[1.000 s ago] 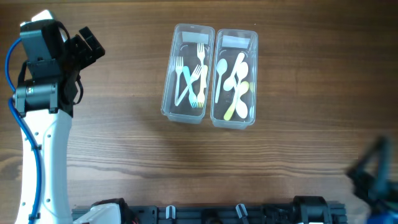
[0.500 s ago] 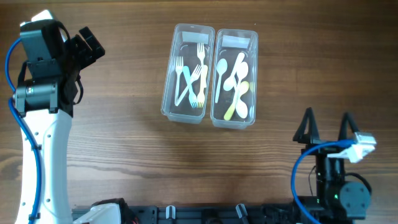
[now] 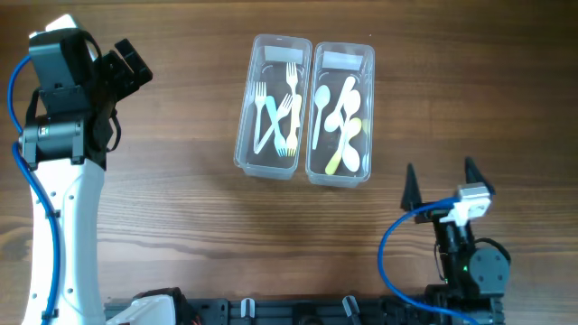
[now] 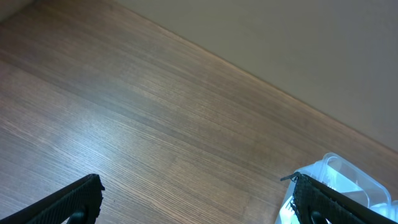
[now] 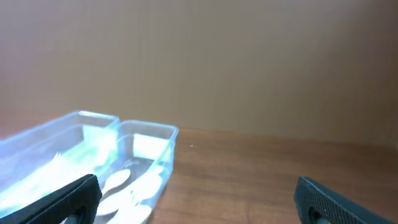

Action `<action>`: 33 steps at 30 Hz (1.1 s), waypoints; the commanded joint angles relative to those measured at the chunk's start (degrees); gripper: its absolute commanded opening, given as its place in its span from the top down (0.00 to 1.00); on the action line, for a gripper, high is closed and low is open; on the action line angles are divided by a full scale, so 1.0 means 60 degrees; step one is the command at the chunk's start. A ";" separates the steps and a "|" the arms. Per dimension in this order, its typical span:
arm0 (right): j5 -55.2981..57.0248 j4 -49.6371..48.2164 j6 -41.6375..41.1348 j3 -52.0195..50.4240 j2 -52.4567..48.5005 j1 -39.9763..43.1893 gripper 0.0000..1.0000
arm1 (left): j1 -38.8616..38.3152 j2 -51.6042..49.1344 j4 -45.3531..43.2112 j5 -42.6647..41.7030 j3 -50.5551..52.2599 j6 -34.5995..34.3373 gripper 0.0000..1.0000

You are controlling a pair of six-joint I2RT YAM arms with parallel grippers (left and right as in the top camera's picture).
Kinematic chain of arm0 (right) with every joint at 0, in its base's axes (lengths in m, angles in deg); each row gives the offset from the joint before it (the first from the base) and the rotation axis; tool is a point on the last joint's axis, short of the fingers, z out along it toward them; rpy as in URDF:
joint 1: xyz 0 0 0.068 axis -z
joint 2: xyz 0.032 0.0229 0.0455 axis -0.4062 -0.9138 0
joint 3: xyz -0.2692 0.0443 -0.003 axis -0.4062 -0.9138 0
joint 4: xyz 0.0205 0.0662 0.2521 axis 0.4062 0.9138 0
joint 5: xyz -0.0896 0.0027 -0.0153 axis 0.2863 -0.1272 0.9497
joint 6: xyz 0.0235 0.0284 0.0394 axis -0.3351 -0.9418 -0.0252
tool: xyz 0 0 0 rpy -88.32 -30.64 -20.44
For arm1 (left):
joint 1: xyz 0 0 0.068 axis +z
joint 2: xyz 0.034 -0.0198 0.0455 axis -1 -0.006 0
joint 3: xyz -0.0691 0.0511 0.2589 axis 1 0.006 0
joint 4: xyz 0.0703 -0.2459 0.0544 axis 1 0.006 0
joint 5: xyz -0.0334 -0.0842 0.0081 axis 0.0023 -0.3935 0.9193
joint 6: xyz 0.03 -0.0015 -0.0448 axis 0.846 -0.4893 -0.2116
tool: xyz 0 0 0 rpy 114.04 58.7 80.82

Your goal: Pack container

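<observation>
Two clear plastic containers stand side by side at the table's far middle. The left container [image 3: 248,126] holds several forks [image 3: 278,113]. The right container [image 3: 368,135] holds several spoons [image 3: 341,122]. My left gripper [image 3: 135,65] is open and empty at the far left, well away from the containers. My right gripper [image 3: 442,178] is open and empty near the front right, pointing toward the far edge, right of the containers. The right wrist view shows both containers [image 5: 144,140] low at the left. The left wrist view shows a corner of the fork container [image 4: 348,180].
The wooden table [image 3: 181,208] fills the view. A black rail [image 3: 298,311] runs along the front edge. The left arm's white link [image 3: 63,235] stretches down the left side.
The right arm has swung in from the right edge to the front right, and its open fingers now point toward the far edge, right of the containers. The left arm has not moved.
</observation>
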 commanded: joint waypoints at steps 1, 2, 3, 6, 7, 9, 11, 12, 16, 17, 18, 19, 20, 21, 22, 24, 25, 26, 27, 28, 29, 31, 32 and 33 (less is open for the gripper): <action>-0.0331 0.0273 0.0645 -0.0251 0.0153 -0.0076 0.00 | 0.0033 -0.0004 -0.0025 0.0058 -0.0058 -0.0157 0.00; -0.0310 0.0277 0.0656 -0.0251 0.0153 -0.0076 0.00 | 0.0033 -0.0004 -0.0025 0.0058 -0.0058 -0.0157 0.00; -0.0266 0.0291 0.0663 -0.0251 0.0153 -0.0076 0.00 | 0.0033 -0.0004 -0.0025 0.0058 -0.0058 -0.0157 0.00; 0.0062 0.0339 0.0616 -0.0251 0.0153 0.0029 0.00 | 0.0033 -0.0004 -0.0025 0.0058 -0.0058 -0.0157 0.00; 0.0062 0.0335 0.0539 -0.0251 0.0153 0.0142 0.00 | 0.0033 -0.0004 -0.0025 0.0062 -0.0058 -0.0157 0.00; 0.0069 0.0408 -0.0117 -0.0251 0.0153 0.0463 0.00 | 0.0033 -0.0004 -0.0025 0.0058 -0.0058 -0.0157 0.00; 0.0069 0.0503 -0.0117 -0.0251 0.0153 0.0612 0.00 | 0.0033 -0.0004 -0.0025 0.0058 -0.0058 -0.0157 0.00; 0.0066 0.0499 -0.0117 -0.0251 0.0153 0.0641 0.00 | 0.0033 -0.0004 -0.0025 0.0058 -0.0058 -0.0157 0.00; 0.0066 0.0503 -0.0117 -0.0251 0.0153 0.0641 0.00 | 0.0033 -0.0004 -0.0025 0.0058 -0.0058 -0.0157 0.00; 0.0066 0.0503 -0.0117 -0.0251 0.0153 0.0641 0.00 | 0.0033 -0.0004 -0.0025 0.0058 -0.0058 -0.0157 0.00; 0.0066 0.0503 -0.0117 -0.0251 0.0153 0.0641 0.00 | 0.0033 -0.0004 -0.0025 0.0058 -0.0058 -0.0157 0.00; 0.0066 0.0503 -0.0117 -0.0251 0.0149 0.0641 0.00 | 0.0033 -0.0004 -0.0025 0.0058 -0.0058 -0.0157 0.00; 0.0066 0.0503 -0.0120 -0.0251 0.0146 0.0641 0.00 | 0.0033 -0.0004 -0.0025 0.0058 -0.0058 -0.0157 0.00; 0.0066 0.0503 -0.0120 -0.0251 0.0142 0.0641 0.00 | 0.0033 -0.0004 -0.0025 0.0058 -0.0058 -0.0157 0.00; 0.0066 0.0503 -0.0120 -0.0251 0.0142 0.0641 0.00 | 0.0033 -0.0004 -0.0025 0.0058 -0.0058 -0.0157 0.00; 0.0066 0.0503 -0.0117 -0.0251 0.0142 0.0641 0.00 | 0.0033 -0.0004 -0.0025 0.0058 -0.0058 -0.0157 0.00; 0.0066 0.0503 -0.0117 -0.0251 0.0142 0.0641 0.00 | 0.0033 -0.0004 -0.0025 0.0058 -0.0058 -0.0157 0.00; 0.0066 0.0503 -0.0117 -0.0251 0.0142 0.0641 0.00 | 0.0033 -0.0004 -0.0025 0.0058 -0.0058 -0.0157 0.00; 0.0066 0.0503 -0.0117 -0.0251 0.0142 0.0641 0.00 | 0.0033 -0.0004 -0.0025 0.0058 -0.0058 -0.0157 0.00; 0.0066 0.0503 -0.0117 -0.0251 0.0142 0.0641 0.00 | 0.0033 -0.0004 -0.0025 0.0058 -0.0058 -0.0157 0.00; 0.0066 0.0503 -0.0117 -0.0251 0.0142 0.0641 0.00 | 0.0033 -0.0004 -0.0025 0.0058 -0.0058 -0.0157 0.00; 0.0066 0.0503 -0.0117 -0.0251 0.0142 0.0641 0.00 | 0.0033 -0.0004 -0.0025 0.0058 -0.0058 -0.0157 0.00; 0.0066 0.0503 -0.0120 -0.0251 0.0142 0.0641 0.00 | 0.0033 -0.0004 -0.0025 0.0058 -0.0058 -0.0157 0.00; 0.0066 0.0503 -0.0117 -0.0251 0.0142 0.0641 0.00 | 0.0033 -0.0004 -0.0025 0.0062 -0.0058 -0.0157 0.00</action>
